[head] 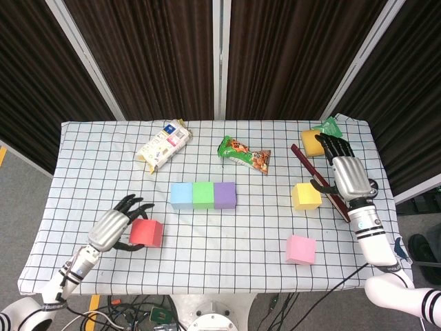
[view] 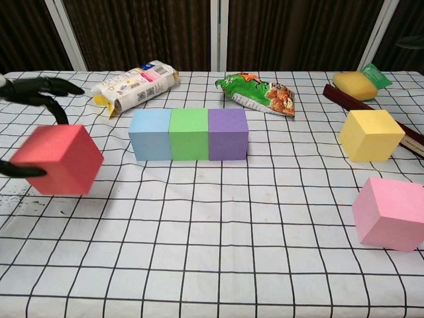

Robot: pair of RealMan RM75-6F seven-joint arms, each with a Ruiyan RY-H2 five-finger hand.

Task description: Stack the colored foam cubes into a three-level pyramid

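Note:
My left hand [head: 114, 228] [view: 30, 93] grips the red cube [head: 146, 233] [view: 57, 159] and holds it lifted off the cloth at the front left. A row of blue [head: 182, 195] [view: 150, 134], green [head: 203, 194] [view: 189, 134] and purple [head: 224, 194] [view: 228, 134] cubes sits side by side at the table's middle. The yellow cube [head: 305, 196] [view: 370, 135] lies at the right. Just beyond it hovers my right hand [head: 346, 174], fingers spread and holding nothing. The pink cube [head: 300, 249] [view: 391, 212] rests at the front right.
A white snack packet [head: 162, 145] [view: 136, 83] lies at the back left, a green snack bag [head: 244, 153] [view: 257, 93] at the back middle. A yellow sponge [head: 313, 141] [view: 358, 85] and a dark red strip [head: 319, 181] [view: 371, 111] occupy the right side.

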